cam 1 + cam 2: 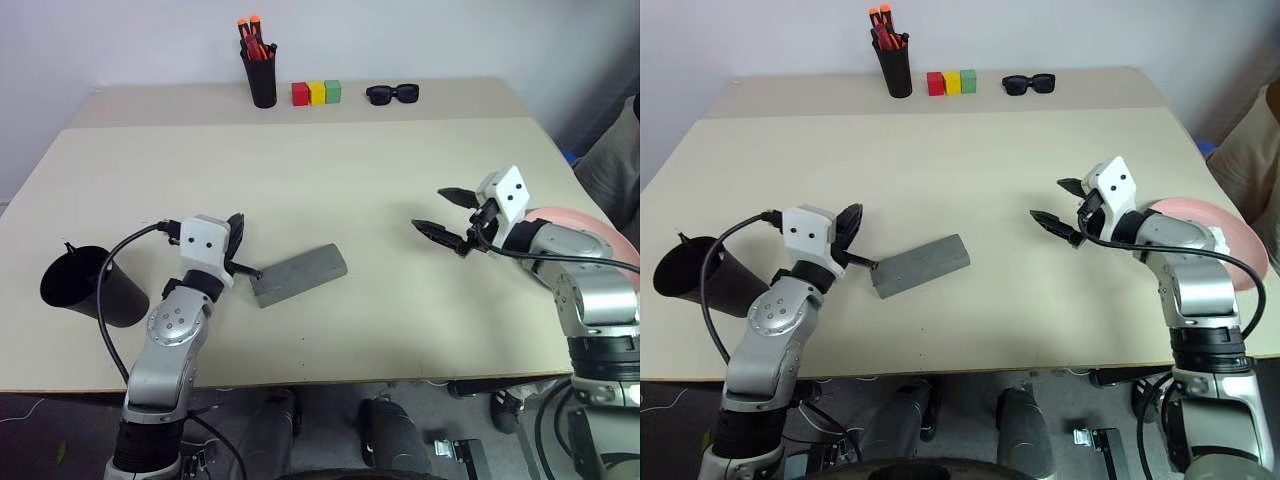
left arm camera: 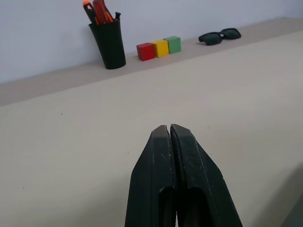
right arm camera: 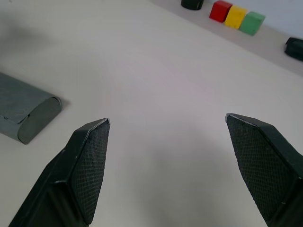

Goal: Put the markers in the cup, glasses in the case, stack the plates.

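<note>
The grey case (image 1: 298,274) lies closed on the surface (image 1: 330,190). The left hand (image 1: 236,238), fingers pressed together and empty, is at its near end; the right hand (image 1: 447,213) gapes wide, empty, beside the pink plate (image 1: 1218,228). The cup (image 1: 88,284) stands upright at the left edge.

The right gripper (image 3: 168,124) hangs above bare beige table (image 3: 156,80), its 2 black textured fingers (image 3: 90,156) spread wide with nothing between them. Off to one side lies the grey case (image 3: 26,111) — closed, rounded end facing the camera. Along the far edge sit 3 blocks (image 3: 235,16) — red, yellow, green.
</note>
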{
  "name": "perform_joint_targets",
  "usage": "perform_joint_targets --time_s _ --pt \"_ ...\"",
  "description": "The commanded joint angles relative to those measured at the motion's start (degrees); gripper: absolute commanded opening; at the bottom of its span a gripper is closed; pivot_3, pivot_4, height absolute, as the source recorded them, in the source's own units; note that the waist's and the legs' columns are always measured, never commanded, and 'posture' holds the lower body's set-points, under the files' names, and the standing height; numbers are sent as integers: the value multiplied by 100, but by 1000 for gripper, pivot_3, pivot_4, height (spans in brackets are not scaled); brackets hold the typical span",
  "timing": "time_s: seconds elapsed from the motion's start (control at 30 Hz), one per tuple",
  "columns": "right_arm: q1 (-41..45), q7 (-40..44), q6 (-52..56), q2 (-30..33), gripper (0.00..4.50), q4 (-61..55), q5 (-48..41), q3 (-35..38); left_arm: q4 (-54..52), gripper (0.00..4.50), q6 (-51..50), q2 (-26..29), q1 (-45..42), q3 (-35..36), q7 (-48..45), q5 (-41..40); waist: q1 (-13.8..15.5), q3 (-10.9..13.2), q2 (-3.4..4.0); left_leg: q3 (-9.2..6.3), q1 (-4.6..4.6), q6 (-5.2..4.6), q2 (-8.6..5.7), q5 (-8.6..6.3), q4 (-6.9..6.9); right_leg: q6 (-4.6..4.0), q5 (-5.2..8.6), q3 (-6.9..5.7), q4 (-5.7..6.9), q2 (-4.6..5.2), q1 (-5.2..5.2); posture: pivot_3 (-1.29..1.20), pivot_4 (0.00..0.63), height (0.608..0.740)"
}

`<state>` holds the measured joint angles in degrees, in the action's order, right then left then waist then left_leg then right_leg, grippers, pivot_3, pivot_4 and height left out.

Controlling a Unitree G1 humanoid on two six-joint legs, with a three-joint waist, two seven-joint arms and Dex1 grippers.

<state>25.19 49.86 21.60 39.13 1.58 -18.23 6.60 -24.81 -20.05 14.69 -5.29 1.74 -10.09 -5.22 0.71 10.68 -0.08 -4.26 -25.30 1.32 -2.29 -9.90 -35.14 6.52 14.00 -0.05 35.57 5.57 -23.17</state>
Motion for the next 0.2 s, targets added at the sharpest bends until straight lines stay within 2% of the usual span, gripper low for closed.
perform_joint_targets --time_s 0.03,0.2 --pt "157 40 -196 -24 3975 65 23 -31 -230 0 0 82 28 0 -18 114 -3 0 0 1 0 0 -1 0 1 0 0 0 0 0 -2 0 150 740" --pt "173 47 -304 -29 3975 183 65 -130 -267 0 -5 26 123 -56 -29 131 -2 0 0 3 0 0 -1 0 1 0 0 0 1 0 -3 0 150 740"
